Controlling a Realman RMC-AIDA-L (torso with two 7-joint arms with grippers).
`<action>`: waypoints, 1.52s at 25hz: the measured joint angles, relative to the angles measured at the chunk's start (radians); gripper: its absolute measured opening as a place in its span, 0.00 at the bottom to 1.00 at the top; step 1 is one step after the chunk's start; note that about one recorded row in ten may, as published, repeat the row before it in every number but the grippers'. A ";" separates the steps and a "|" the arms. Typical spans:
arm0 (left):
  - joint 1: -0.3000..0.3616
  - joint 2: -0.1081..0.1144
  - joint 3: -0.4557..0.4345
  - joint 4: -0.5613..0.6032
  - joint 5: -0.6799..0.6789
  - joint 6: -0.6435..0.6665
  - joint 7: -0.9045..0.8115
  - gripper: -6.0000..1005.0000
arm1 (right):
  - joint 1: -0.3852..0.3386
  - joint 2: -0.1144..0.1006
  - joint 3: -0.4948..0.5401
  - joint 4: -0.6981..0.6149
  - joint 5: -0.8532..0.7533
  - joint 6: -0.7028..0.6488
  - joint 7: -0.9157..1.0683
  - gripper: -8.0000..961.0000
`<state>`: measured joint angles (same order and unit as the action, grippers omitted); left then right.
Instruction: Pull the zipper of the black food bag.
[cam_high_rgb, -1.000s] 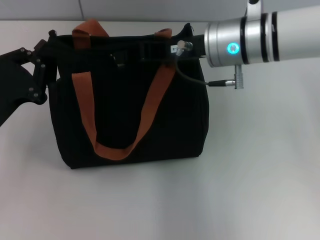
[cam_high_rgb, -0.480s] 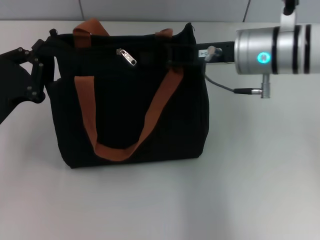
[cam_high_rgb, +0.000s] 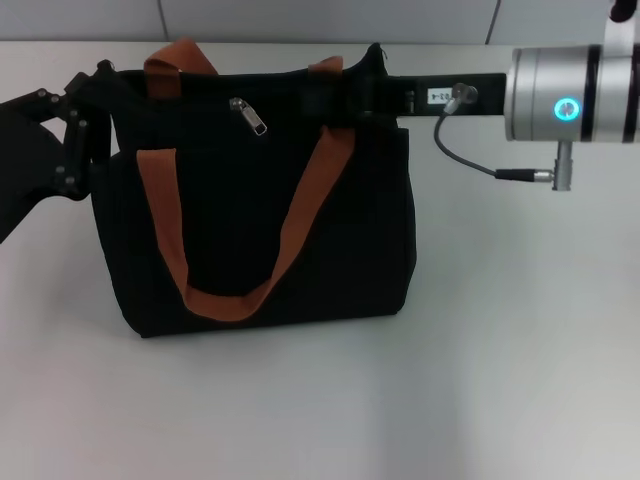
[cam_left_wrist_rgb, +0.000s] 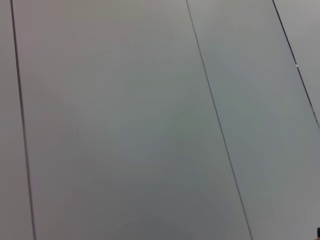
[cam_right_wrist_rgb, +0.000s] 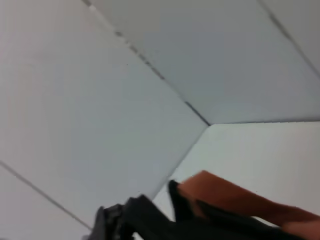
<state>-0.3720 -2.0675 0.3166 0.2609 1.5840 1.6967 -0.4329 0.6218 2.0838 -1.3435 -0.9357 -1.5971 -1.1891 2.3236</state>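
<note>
The black food bag (cam_high_rgb: 260, 230) stands upright in the middle of the table, with two rust-brown loop handles (cam_high_rgb: 300, 215). The zipper (cam_high_rgb: 250, 113), a small silver slider with a dangling tab, sits on the bag's top edge, left of centre, with nothing touching it. My right gripper (cam_high_rgb: 372, 97) reaches in from the right and lies at the bag's top right corner, black against black fabric. My left gripper (cam_high_rgb: 82, 125) is against the bag's upper left corner. The right wrist view shows part of a brown handle (cam_right_wrist_rgb: 235, 200) and black bag fabric (cam_right_wrist_rgb: 150, 222).
The bag stands on a white table (cam_high_rgb: 480, 380). A grey cable (cam_high_rgb: 465, 160) with a silver plug hangs under my right arm's silver wrist (cam_high_rgb: 560, 95). The left wrist view shows only grey wall panels (cam_left_wrist_rgb: 150, 120).
My right arm has drawn back to the right, from over the bag's top middle to its right corner. The zipper slider, hidden one second ago, now shows. The left arm has barely moved.
</note>
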 joint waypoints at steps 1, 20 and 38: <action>-0.001 0.000 0.000 0.000 0.000 0.001 0.000 0.02 | 0.010 0.000 -0.001 0.000 0.000 -0.003 -0.004 0.10; -0.019 -0.002 0.006 -0.002 0.002 0.017 -0.001 0.02 | 0.256 -0.005 -0.003 0.104 -0.188 -0.009 0.103 0.29; -0.025 -0.003 0.001 -0.002 0.002 0.030 -0.001 0.02 | 0.310 -0.004 0.002 0.089 -0.271 -0.071 0.259 0.28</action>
<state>-0.3966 -2.0709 0.3175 0.2591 1.5862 1.7268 -0.4341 0.9320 2.0797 -1.3412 -0.8469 -1.8684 -1.2599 2.5824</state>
